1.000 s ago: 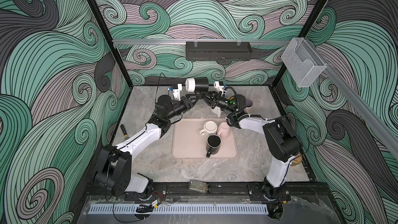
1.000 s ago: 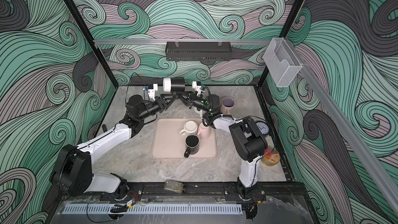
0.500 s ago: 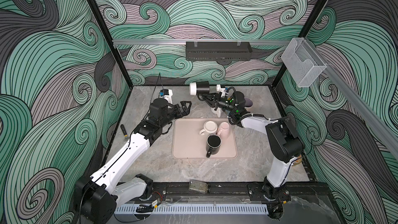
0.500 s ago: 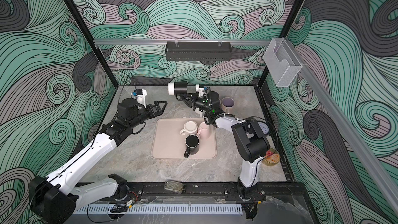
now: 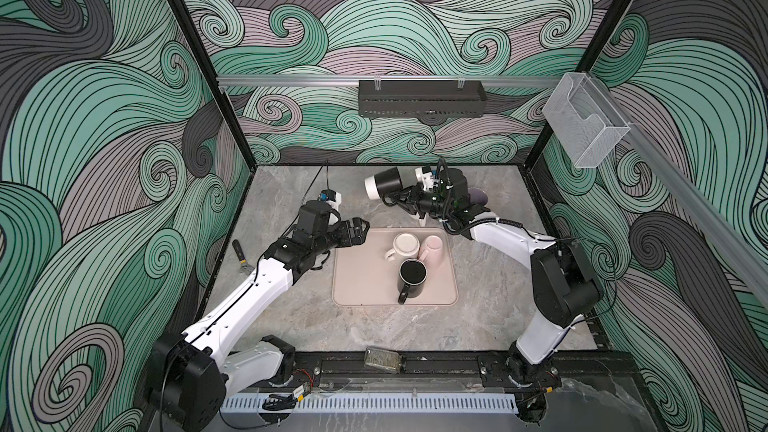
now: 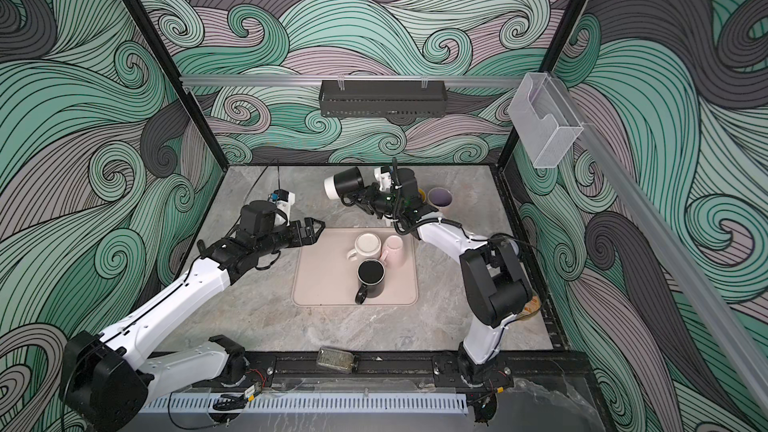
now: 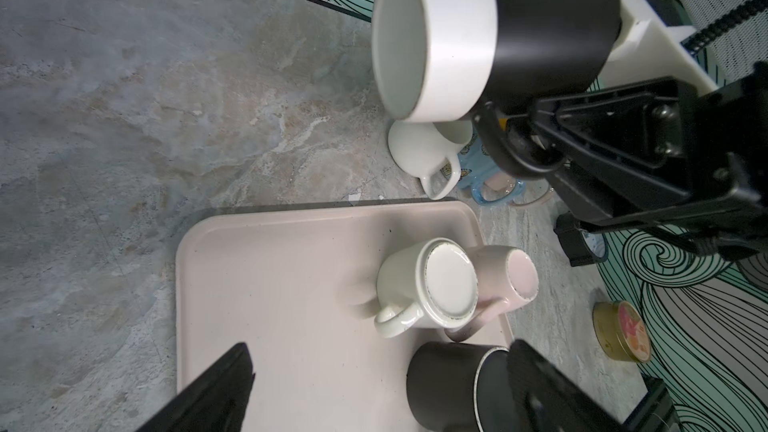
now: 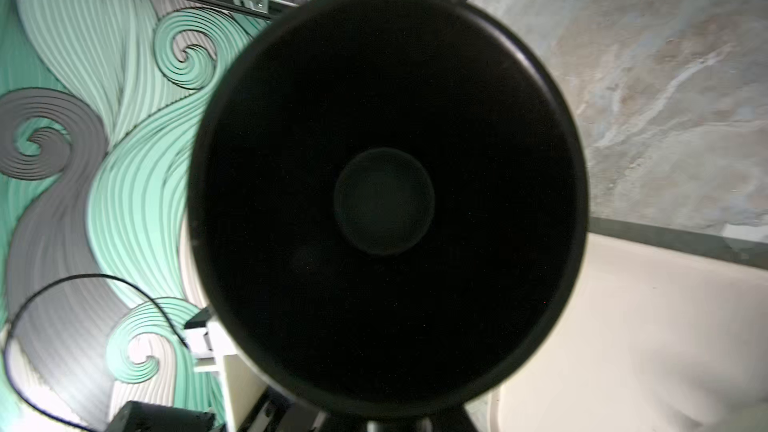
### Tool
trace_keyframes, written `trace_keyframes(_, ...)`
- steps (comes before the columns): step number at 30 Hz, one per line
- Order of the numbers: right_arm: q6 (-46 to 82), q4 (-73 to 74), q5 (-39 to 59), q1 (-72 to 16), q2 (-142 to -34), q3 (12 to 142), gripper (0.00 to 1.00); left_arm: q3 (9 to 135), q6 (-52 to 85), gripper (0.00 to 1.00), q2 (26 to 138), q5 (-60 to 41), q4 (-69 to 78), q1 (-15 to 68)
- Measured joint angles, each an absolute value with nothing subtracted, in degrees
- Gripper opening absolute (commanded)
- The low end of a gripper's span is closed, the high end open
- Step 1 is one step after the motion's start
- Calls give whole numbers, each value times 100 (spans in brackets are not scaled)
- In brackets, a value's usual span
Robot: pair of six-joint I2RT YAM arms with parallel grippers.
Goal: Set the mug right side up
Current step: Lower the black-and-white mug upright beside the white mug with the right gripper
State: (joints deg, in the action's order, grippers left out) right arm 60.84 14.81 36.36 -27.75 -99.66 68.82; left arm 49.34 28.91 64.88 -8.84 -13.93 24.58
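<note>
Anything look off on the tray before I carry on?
The pink mug is bottom up, standing close beside the upturned cream mug at the far right of the tray. Nothing spilled or broken shows.

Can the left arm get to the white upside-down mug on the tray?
Probably yes. The left gripper is open at the edge of the tray, with only bare tray between it and the white mug. The pink mug sits on its far side.

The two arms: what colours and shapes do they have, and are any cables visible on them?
The left arm and the right arm share one look: white rounded links, bulky black joint housings, and black cables along the links. The fingers are black and taper to a tip.
</note>
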Motion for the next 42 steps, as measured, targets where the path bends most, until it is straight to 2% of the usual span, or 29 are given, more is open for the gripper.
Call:
trace_keyframes(9,4324,-836,2265,-3205,-9738,7699,0,4921,2967,96,6471,-825,-1234,2458)
trace_keyframes(19,2978,-2418,336,-3730,-9727,8770,0,4882,3026,96,6552,-864,-1131,2458)
trace_keyframes(25,2709,-2788,-231,-3747,-10186,9183,0,4882,3061,95,6713,-954,-1135,2458)
trace_keyframes(42,2443,-2939,-1000,-3743,-11386,9513,0,4807,3065,95,6720,-961,-1074,2458)
